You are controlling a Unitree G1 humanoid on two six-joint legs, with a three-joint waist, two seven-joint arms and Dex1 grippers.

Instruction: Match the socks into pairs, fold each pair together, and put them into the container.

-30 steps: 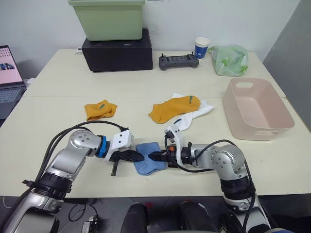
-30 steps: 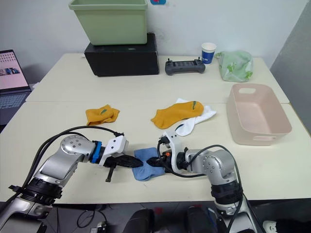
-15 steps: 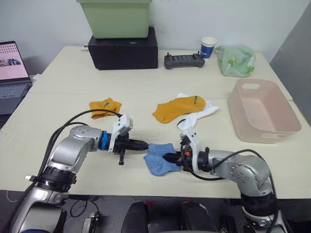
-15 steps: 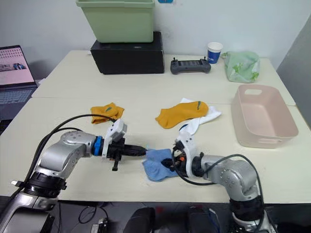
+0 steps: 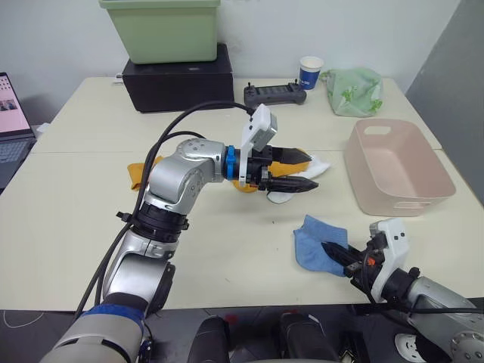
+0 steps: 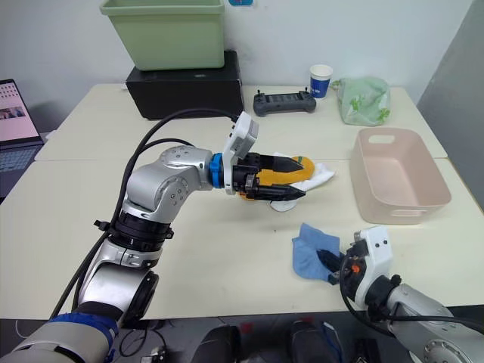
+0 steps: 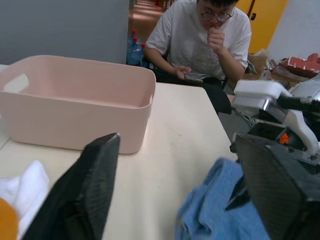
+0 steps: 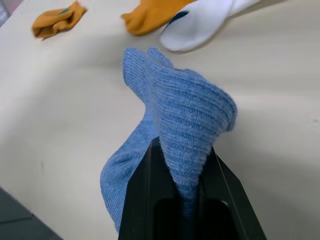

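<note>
My right end effector [image 8: 180, 165] is clenched on the light blue knitted socks [image 5: 314, 243]. The fabric bunches up into a ridge between the two black fingers, and the rest of it drapes down onto the cream bench [image 5: 227, 242], near the front edge on my right side.

My left end effector [image 5: 299, 170] is released: in the left wrist view the two black fingers [image 7: 82, 195] stand wide apart with nothing between them. It hangs above the middle of the bench, over the flat mustard-orange sock with a small green mark [image 6: 283, 170] and the white sock [image 6: 318, 172] that lies partly under it. The fingertips do not touch either one.

A second mustard-orange sock [image 5: 140, 172], crumpled, lies further to the left behind my left arm, well apart from the first.

The pale pink rectangular plastic basket with cut-out handle slots [image 5: 397, 166] stands at the right edge of the bench. What I can see of its inside is bare. It is apart from the blue socks and near the white sock.

Along the far edge of the bench:
- green plastic bin [image 5: 162, 29] on top of a black box [image 5: 178, 76]
- dark handheld controller [image 5: 274, 93]
- blue and white paper cup [image 5: 310, 72]
- pale green printed cloth bag [image 5: 354, 91]

An open laptop [image 5: 11, 113] sits at the far left. In the left wrist view a seated person in a white T-shirt [image 7: 200, 37] is beyond the bench.
</note>
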